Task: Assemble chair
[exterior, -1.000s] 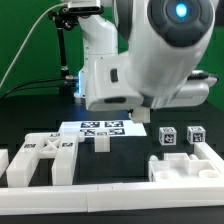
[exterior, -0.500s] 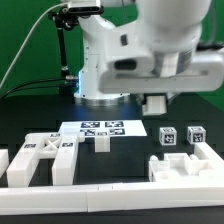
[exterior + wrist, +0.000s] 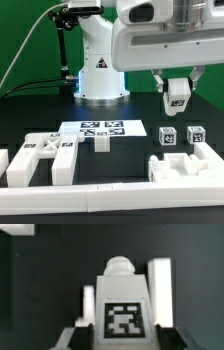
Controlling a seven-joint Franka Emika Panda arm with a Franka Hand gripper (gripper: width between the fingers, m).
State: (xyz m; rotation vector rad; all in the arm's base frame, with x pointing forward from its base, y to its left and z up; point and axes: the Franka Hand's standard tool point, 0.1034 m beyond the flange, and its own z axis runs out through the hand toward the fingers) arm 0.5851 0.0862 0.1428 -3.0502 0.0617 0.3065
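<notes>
Above the black table (image 3: 30, 115), exterior view: a small white chair part (image 3: 178, 98) with a square tag is held in the air by the gripper (image 3: 178, 88), toward the exterior view's right.
Gripper state: the jaws are clamped against the two sides of the chair part.
Marker board (image 3: 100, 128): laid flat on the table before the arm's base (image 3: 100, 70).
Tagged cubes: a first cube (image 3: 168, 134) and a second cube (image 3: 196, 133) are set side by side below the held part.
Panels: a slotted panel (image 3: 45, 158) is placed at the exterior view's left, a notched panel (image 3: 185, 165) at its right, and a short block (image 3: 100, 142) between them.
Wrist view, chair part (image 3: 122, 303): its tag is turned to the camera, and a rounded peg (image 3: 120, 266) is seen at its far end.
Fingers (image 3: 80, 333): pressed on either side of the part.
Background: a white bar (image 3: 160, 274) is seen beyond the part; it is possibly another chair piece, but too blurred to tell.
</notes>
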